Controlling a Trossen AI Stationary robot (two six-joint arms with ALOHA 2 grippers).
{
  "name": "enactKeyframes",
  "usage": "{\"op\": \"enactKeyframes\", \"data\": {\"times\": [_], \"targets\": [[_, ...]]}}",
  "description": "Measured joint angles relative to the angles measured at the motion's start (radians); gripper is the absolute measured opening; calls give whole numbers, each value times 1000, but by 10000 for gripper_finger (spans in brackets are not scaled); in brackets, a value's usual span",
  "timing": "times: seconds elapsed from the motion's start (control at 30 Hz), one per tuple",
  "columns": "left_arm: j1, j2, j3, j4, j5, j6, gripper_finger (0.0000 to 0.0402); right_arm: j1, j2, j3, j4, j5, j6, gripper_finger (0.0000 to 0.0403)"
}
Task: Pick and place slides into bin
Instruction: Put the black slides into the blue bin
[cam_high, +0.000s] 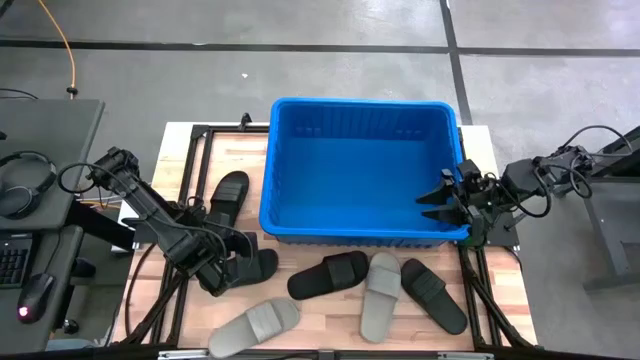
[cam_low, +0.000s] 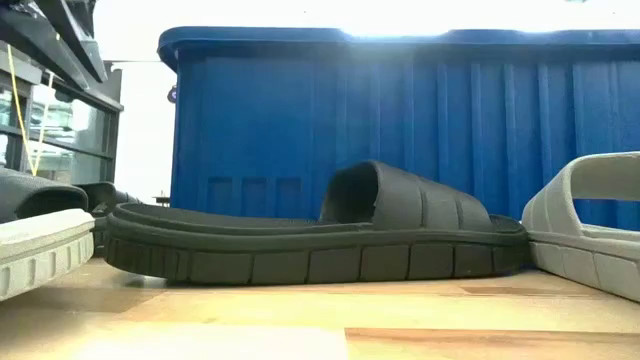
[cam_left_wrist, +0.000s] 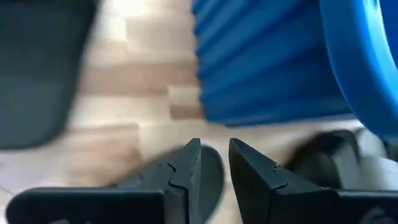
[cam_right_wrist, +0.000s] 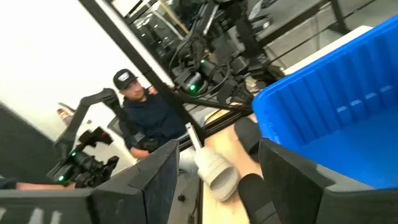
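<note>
The blue bin (cam_high: 360, 168) stands at the table's far middle, and no slide shows inside it. Several slides lie flat on their soles on the wood: a black one (cam_high: 228, 196) left of the bin, a black one (cam_high: 254, 268) under my left gripper, a black one (cam_high: 328, 275), a grey one (cam_high: 380, 292), a black one (cam_high: 435, 295) and a grey one (cam_high: 255, 324). My left gripper (cam_high: 240, 245) hovers over the black slide (cam_left_wrist: 214, 177) with a narrow gap between its fingers (cam_left_wrist: 214, 155). My right gripper (cam_high: 440, 200) is open and empty over the bin's right end (cam_right_wrist: 217, 155).
The bin's near wall (cam_low: 400, 120) rises behind the slides on the near half of the table. The table's metal frame (cam_high: 190, 170) runs along both sides. A person (cam_right_wrist: 140, 112) sits beyond the table's left side. A desk with a headset (cam_high: 25, 180) stands at the left.
</note>
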Motion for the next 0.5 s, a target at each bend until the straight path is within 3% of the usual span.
{"op": "enactKeyframes", "data": {"times": [0.23, 0.5], "targets": [[-19, 6, 0, 130, -245, -61, 74, 0, 0, 0, -1, -86, 1, 210], [-19, 17, 0, 113, -260, -189, 74, 0, 0, 0, -1, -175, 1, 210]]}}
